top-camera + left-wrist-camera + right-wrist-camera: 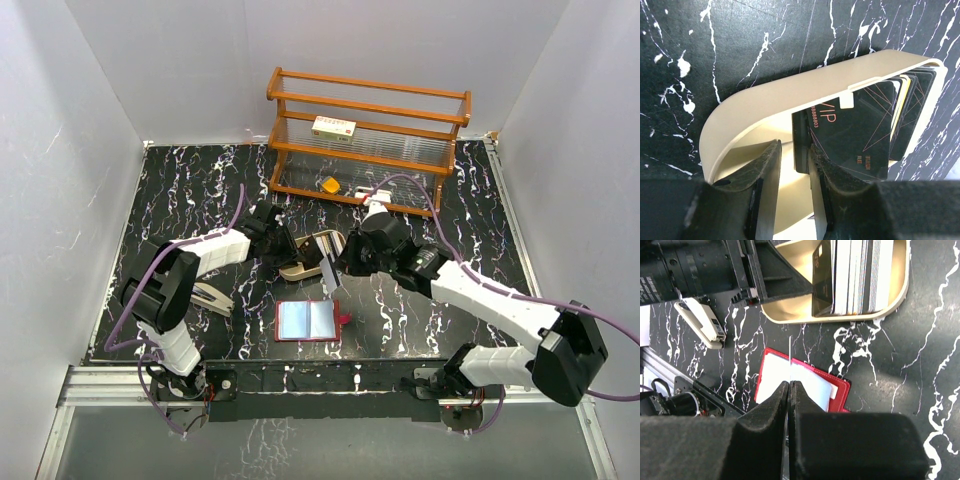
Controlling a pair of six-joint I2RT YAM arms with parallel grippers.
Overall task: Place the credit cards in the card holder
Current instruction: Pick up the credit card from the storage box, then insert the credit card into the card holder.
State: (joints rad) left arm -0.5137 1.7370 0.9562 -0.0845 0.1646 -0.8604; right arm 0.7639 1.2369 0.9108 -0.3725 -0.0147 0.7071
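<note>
You have the rack [370,130] at the back of the tabletop [180,190], with a box [334,127] on its shelf and a wedge [329,185] lower down. Before it sits the tray [300,270], with the credit cards [855,275] standing on edge inside. The left tool [795,152] reaches into the tray's left end. The right tool [790,386] pinches a single card [790,357] above the card holder [308,321], which lies open just in front of the tray. A stapler [210,298] lies to the holder's left.

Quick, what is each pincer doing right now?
Left pincer: open, at the edge of a black card in the tray.
Right pincer: closed, holding a thin card edge-on.
</note>
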